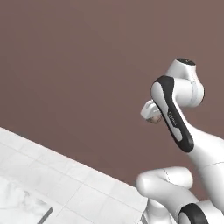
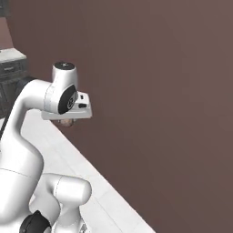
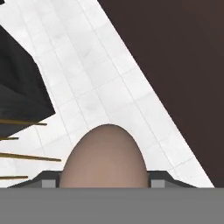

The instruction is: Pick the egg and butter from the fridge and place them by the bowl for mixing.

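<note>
Carrying egg (image 3: 105,157) clamped in pincer (image 3: 105,181) — riding high over white tiled floor (image 3: 87,74), beside brown wall (image 1: 87,57). Keeping hold steady, moving slowly — judging bowl placement next.

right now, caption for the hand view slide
Pincer carries the egg above the white tiled floor beside a dark wall.

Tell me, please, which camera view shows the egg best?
The hand view: the egg looms large between the pincer tips. In both base views just a small brownish bit peeks from under the hand.
</note>
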You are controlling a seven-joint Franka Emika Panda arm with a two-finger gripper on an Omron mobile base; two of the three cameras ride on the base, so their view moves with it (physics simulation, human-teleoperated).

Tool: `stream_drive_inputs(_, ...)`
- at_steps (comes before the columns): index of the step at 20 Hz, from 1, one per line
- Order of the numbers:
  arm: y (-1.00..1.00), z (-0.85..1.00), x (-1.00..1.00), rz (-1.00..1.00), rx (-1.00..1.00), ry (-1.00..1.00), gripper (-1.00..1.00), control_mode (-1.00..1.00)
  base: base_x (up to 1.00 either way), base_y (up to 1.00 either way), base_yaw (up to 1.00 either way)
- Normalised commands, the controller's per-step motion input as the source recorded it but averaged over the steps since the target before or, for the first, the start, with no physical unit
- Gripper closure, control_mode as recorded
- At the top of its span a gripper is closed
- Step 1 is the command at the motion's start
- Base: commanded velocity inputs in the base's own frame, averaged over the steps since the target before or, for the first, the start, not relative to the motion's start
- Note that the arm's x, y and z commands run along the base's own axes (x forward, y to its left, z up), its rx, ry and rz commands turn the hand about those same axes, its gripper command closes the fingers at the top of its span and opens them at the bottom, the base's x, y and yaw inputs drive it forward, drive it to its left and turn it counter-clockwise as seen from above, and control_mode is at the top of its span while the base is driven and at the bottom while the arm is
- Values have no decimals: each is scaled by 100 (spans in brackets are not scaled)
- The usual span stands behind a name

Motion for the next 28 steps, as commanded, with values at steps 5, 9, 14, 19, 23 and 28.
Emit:
stream_drive_inputs(5,0,0,0,0,0,0,100,100,44,-12,72)
stream_drive_inputs(9,0,0,0,0,0,0,100,100,48,-11,69)
stream_drive_inputs(14,0,0,0,0,0,0,100,100,60,-9,61)
stream_drive_inputs(19,0,0,0,0,0,0,100,100,69,-18,45)
stream_drive_inputs(23,0,0,0,0,0,0,100,100,74,-21,36)
stream_drive_inputs(28,0,0,0,0,0,0,100,100,78,-35,14)
